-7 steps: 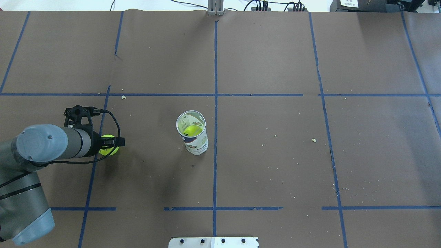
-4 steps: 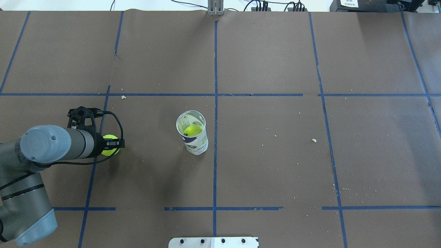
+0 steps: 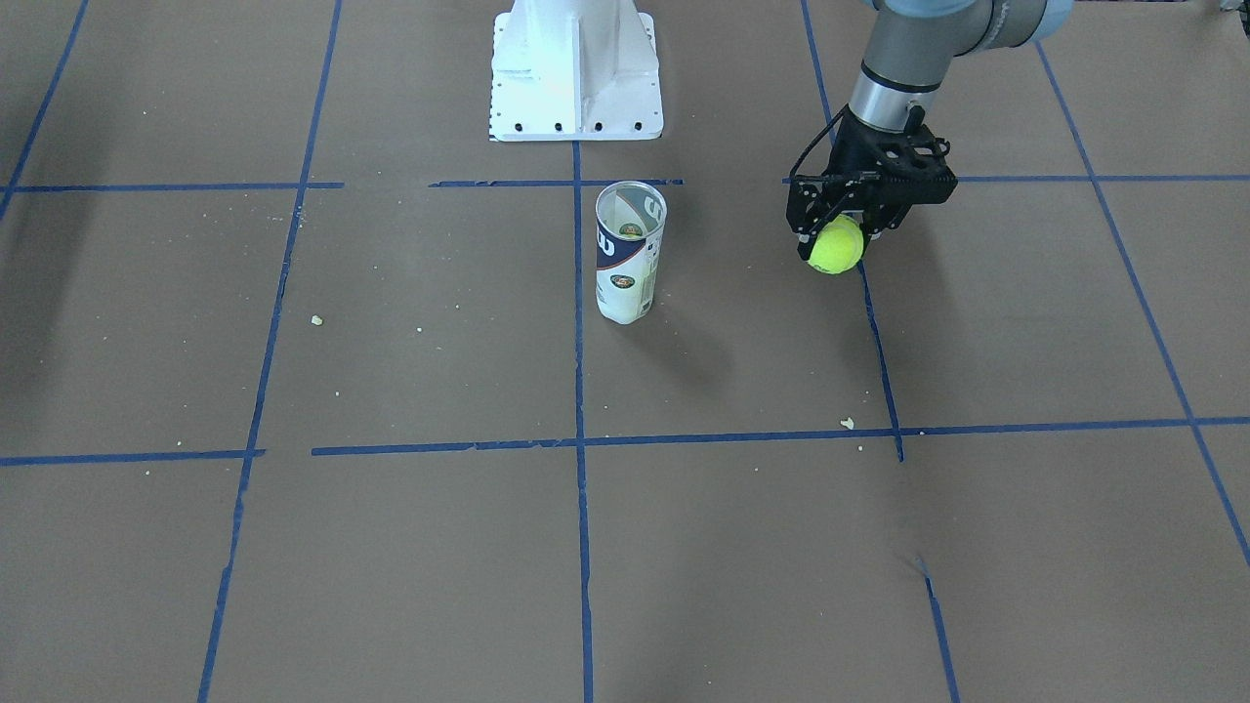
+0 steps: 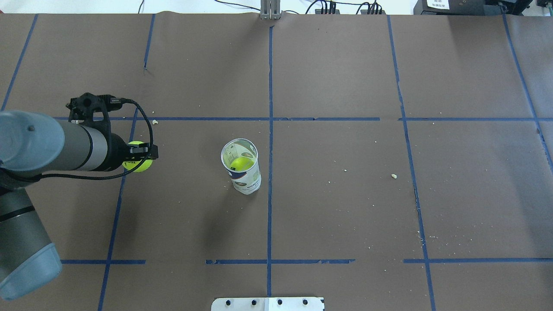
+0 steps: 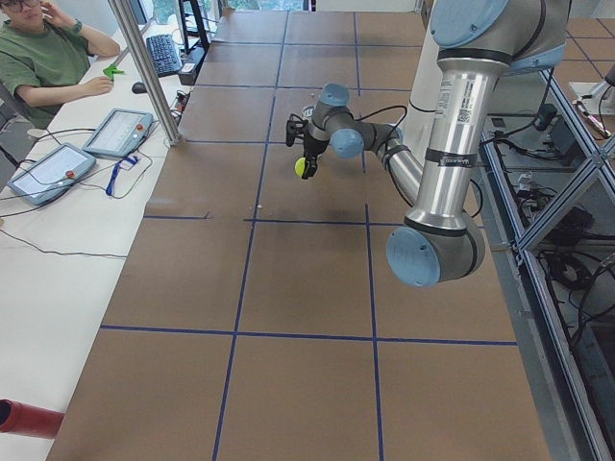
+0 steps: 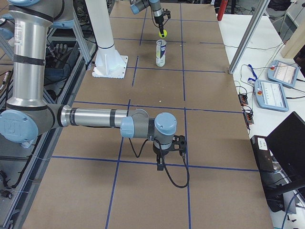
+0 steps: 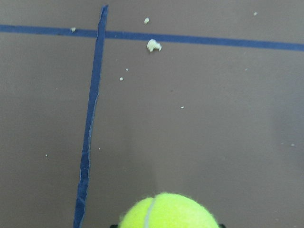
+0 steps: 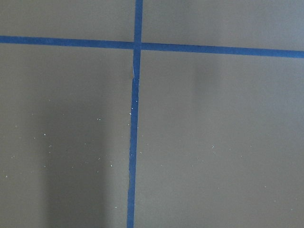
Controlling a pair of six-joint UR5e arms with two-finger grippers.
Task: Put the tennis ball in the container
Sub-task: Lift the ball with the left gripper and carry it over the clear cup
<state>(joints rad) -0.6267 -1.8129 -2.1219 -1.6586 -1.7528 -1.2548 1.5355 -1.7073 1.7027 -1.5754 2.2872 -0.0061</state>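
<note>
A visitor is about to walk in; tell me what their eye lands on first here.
The bright yellow-green tennis ball stands out first, gripped in the left pincer above the brown table, on the robot's left. Next comes the upright clear container near the table's middle, open-topped, with a second ball already inside.

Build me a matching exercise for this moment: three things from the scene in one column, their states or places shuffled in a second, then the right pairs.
Things:
1. clear plastic tube with the white and navy label
2. black two-finger left gripper
3. white metal base

States or places:
A. shut on a fuzzy yellow-green tennis ball
B. behind the tube, on the robot's side
C. upright, top open, another ball inside

Pairs: 1-C; 2-A; 3-B.
</note>
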